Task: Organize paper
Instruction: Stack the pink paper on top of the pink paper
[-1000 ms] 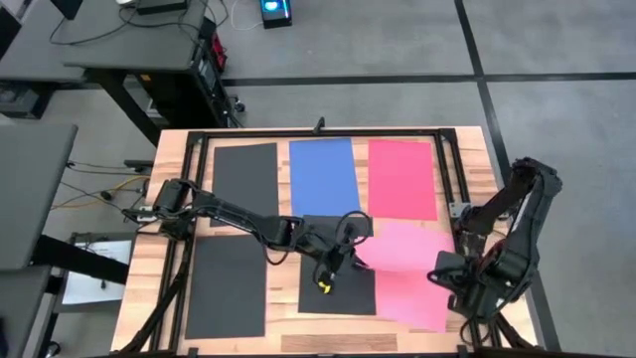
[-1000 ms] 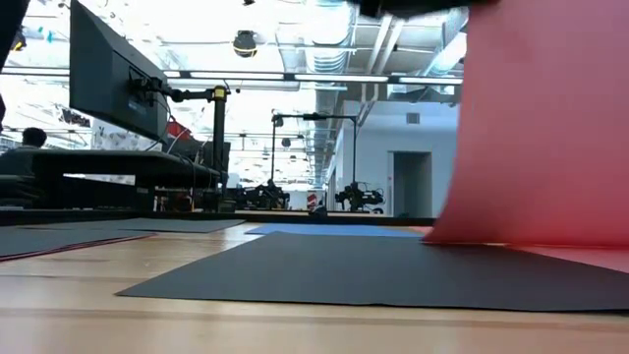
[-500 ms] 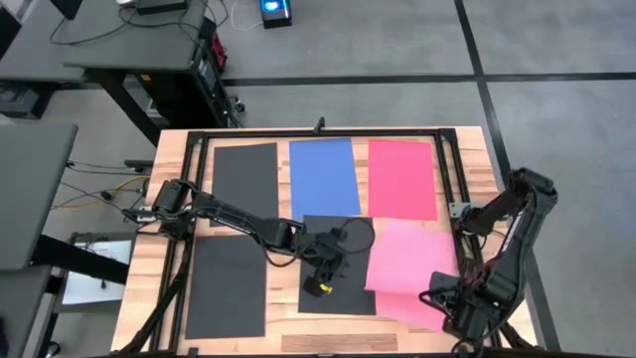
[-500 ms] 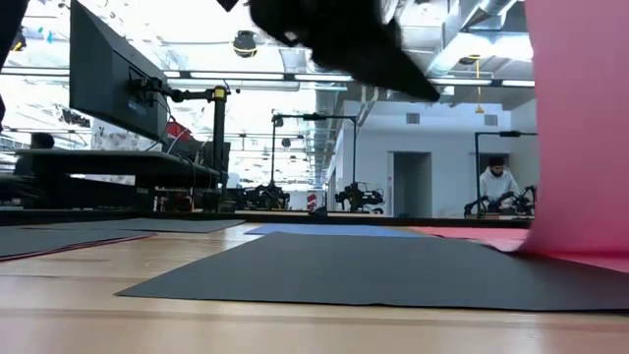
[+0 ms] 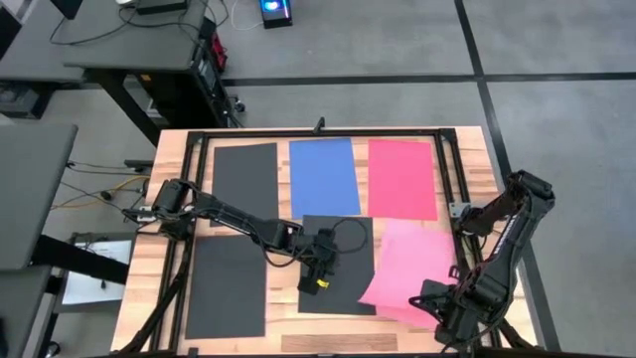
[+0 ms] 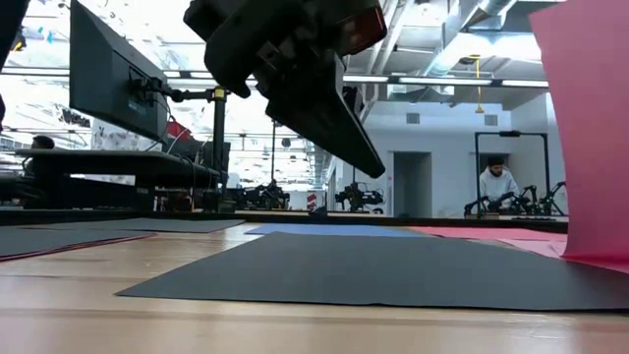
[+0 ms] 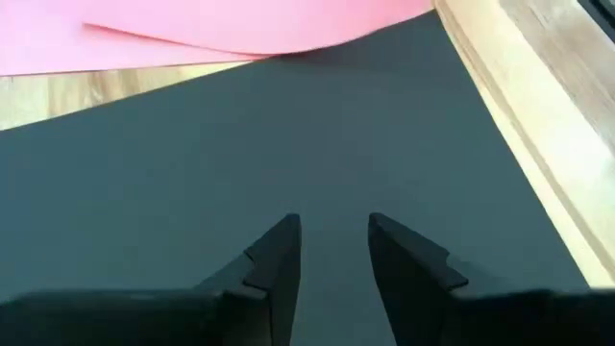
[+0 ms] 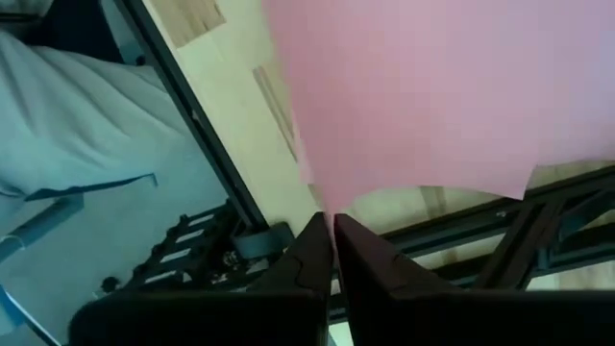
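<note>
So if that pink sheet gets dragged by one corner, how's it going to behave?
Probably floppy: the pink sheet, pinched at its edge by the right gripper, bows upward in the low view. It looks light, so it may flutter. It may slide easily over the black sheet beside it.

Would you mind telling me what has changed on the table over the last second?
The left gripper let go of the pink sheet, opened, and came down over the centre black sheet. The right gripper, shut on the pink sheet's edge, pulled back toward the table's near right corner, the sheet still partly over the black one. The blue sheet, red sheet and other black sheets stayed put.
</note>
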Controlling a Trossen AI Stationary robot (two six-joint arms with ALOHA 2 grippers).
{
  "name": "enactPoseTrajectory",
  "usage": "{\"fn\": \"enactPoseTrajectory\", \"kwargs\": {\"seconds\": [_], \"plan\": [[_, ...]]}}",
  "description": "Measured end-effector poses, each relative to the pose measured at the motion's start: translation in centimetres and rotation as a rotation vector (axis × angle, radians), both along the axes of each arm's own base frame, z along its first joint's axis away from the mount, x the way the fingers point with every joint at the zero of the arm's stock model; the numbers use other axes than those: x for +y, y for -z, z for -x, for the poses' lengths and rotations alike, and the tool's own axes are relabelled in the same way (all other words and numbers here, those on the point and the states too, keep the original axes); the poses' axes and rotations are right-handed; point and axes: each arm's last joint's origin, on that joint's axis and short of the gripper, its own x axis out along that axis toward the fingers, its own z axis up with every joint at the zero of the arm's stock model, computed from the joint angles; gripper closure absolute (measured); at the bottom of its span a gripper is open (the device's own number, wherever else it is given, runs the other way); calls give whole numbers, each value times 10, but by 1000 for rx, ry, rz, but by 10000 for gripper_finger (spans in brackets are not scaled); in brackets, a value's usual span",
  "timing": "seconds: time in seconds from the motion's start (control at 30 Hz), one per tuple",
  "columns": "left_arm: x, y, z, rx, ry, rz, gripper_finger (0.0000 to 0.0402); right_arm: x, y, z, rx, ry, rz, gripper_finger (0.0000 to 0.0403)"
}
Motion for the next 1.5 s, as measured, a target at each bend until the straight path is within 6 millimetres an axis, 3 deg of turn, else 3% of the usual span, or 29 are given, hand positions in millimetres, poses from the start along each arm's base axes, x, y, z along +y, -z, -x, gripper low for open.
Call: {"fn": "enactPoseTrajectory", "kwargs": {"seconds": [0.37, 0.53, 0.7, 1.03, 1.27, 1.5], "plan": [[4, 2, 1, 46, -5, 47, 292, 0, 0, 1, 0, -2, 1, 259], [10, 3, 1, 72, -23, 81, 292, -6, 2, 1, -4, 63, 81, 222], [17, 5, 3, 120, -73, 104, 292, -19, 26, -1, 16, 157, 200, 217], [26, 15, 7, 188, -128, 162, 292, -48, 93, -25, -29, 213, 194, 225], [37, 29, 16, 258, -204, 186, 292, -78, 118, -35, -6, 257, 241, 225], [41, 46, 29, 327, -260, 207, 292, -89, 133, -46, -70, 229, 177, 225]]}}
